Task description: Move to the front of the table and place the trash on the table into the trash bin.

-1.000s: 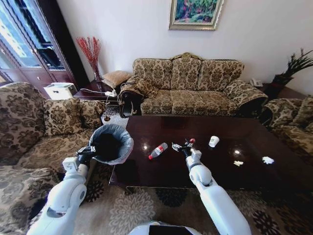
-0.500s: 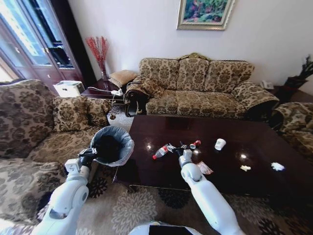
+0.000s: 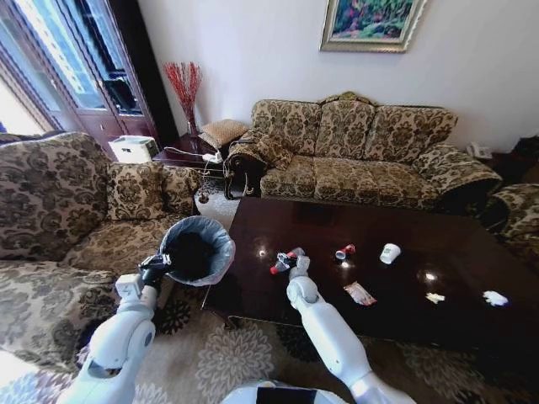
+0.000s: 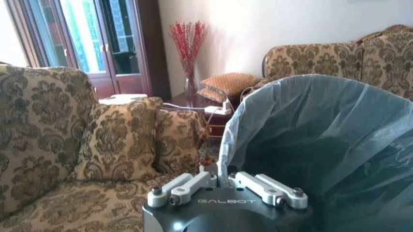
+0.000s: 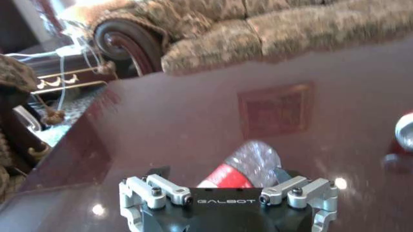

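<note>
Bin held ready at the table's corner as the robot reaches for a bottle

The left gripper (image 3: 157,268) clamps the rim of the trash bin (image 3: 195,247) just off the table (image 3: 472,324), likely to shorten the drop; the right gripper (image 3: 293,260) is open at the clear bottle (image 5: 248,166). A cup (image 3: 389,252), wrappers and paper scraps lie farther along the top.

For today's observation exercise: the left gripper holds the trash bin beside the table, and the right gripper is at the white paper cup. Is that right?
Not quite. The right gripper is at the plastic bottle, as the right wrist view shows; the paper cup stands apart, farther right on the table. The left gripper does hold the trash bin beside the table.
</note>
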